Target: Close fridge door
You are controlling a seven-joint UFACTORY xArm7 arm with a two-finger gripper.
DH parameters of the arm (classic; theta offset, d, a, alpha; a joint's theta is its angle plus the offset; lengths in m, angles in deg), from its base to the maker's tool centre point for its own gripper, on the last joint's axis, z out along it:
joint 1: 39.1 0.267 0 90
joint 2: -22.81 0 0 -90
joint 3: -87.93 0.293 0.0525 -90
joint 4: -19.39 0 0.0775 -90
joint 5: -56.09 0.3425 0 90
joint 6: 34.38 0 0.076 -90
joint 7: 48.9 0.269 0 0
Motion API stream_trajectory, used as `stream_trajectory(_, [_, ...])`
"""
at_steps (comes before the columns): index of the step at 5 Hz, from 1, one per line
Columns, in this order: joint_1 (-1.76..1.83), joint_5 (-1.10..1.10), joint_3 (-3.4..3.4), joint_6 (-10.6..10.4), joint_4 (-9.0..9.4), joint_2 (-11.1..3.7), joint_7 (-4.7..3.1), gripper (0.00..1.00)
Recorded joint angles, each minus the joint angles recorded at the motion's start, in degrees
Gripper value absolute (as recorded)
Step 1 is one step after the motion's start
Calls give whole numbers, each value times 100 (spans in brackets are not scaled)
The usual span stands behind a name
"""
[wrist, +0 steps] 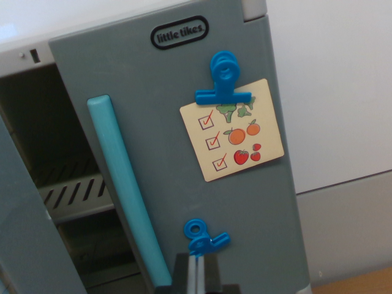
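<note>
Wrist camera, close to the fridge door [184,153]

It faces the door's front, tilted; the hand [197,275] shows at the bottom edge, open shelves left of the door.

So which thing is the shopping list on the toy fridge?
Find the grey toy fridge door, the one with the tall turquoise handle. To the handle's right, high up, a cream card hangs under a blue clip. It alone has pictures on it: three red-ticked boxes beside broccoli, oranges and strawberries. The lower blue clip holds nothing.
</note>
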State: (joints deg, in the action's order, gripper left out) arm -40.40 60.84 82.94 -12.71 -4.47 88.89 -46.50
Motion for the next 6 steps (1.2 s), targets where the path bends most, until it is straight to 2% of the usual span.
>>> stream_trajectory(5, [0, 0, 18, 0, 0, -12, 0, 100])
stream_trajectory(6, [0, 0, 116, 0, 0, -79, 0, 100])
